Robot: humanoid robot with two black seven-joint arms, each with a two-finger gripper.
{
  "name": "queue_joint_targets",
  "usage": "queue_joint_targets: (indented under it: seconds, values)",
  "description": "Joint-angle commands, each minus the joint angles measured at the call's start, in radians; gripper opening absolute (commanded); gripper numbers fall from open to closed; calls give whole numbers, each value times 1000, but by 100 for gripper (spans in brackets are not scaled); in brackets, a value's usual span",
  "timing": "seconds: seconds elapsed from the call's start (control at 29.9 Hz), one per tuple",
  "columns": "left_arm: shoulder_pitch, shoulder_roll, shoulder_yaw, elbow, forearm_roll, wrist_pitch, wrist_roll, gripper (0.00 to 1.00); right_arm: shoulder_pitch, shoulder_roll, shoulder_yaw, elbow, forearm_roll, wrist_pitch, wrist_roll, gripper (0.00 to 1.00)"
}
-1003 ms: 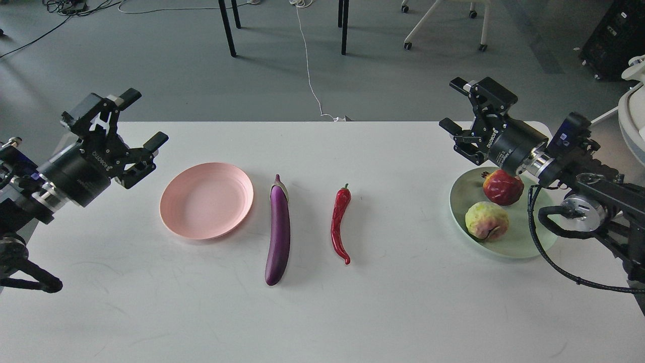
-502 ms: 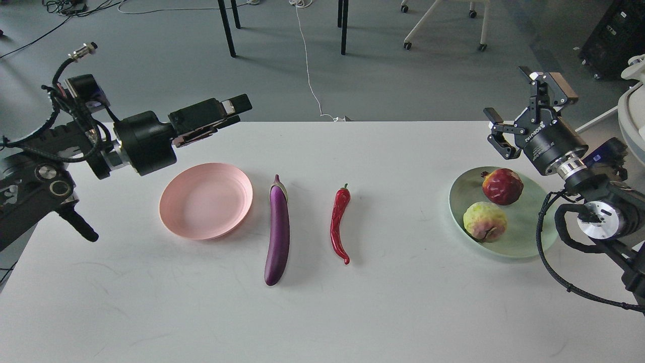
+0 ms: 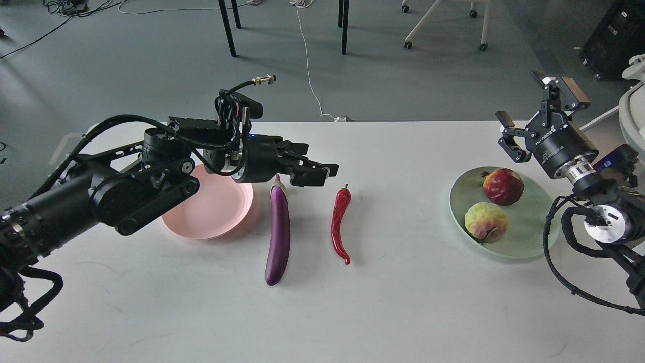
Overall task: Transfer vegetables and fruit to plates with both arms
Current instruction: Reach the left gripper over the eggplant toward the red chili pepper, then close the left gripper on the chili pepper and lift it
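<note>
A purple eggplant and a red chili pepper lie side by side mid-table. The pink plate sits left of them, empty, partly hidden by my left arm. My left gripper is open, reaching across above the eggplant's stem end, between it and the chili's top. The mint green plate at the right holds the dark red fruit and the yellow-green fruit. My right gripper is open and empty, raised behind that plate.
The white table ends at its far edge just behind the grippers. Beyond it are grey floor, table and chair legs, and a white cable. A white object stands at the right edge.
My left arm swung right across the pink plate, bringing its gripper from the far left to above the eggplant's stem. My right gripper moved right, away from the green plate.
</note>
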Motion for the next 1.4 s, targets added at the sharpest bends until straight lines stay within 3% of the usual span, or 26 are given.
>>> queue_joint_targets:
  seconds: [0.0, 0.43, 1.1, 1.37]
  values:
    - [-30, -74, 73, 107, 11, 15, -1, 99, -6, -5, 0, -6, 0, 0, 0, 97]
    - [-36, -285, 191, 347, 80, 64, -7, 98, -9, -4, 0, -6, 0, 0, 0, 97]
    - [-2, -305, 240, 425, 69, 65, 5, 85, -24, -5, 2, 2, 2, 1, 0, 97]
    - [-12, -305, 234, 423, 53, 62, 2, 85, -24, -5, 2, 2, 2, 1, 0, 97]
